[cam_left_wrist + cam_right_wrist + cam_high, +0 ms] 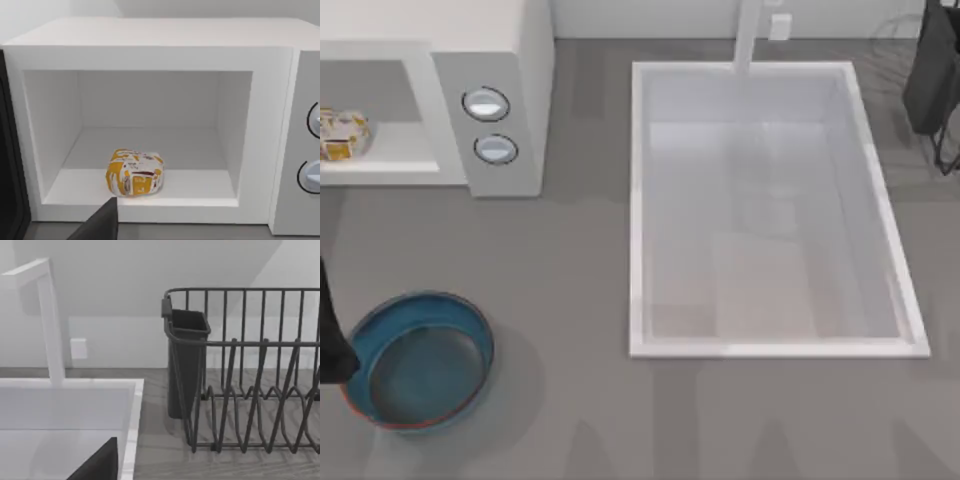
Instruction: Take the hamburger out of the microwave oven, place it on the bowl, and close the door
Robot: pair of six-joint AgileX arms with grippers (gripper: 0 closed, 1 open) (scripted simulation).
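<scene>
The microwave oven (510, 60) stands at the table's back left with its cavity open toward the front. Inside, on the cavity floor near the front edge, lies the hamburger (134, 172) in white and orange-yellow paper, also seen from above as the hamburger (342, 135). The door (10, 165) is swung open beside the cavity and shows as a dark panel. The blue bowl (420, 360) with its reddish rim sits at the front left. My left arm (328, 340) is at the table's left edge, touching the bowl's rim in the picture. A dark part of my left gripper (100, 225) faces the cavity, apart from the hamburger.
A large white sink (640, 200) with a faucet (748, 35) takes the middle and right. My right arm (932, 70) is out of the top view at the right, its camera facing a dark wire dish rack (250, 390) with a cutlery cup (185, 365). Bare grey counter lies between bowl and sink.
</scene>
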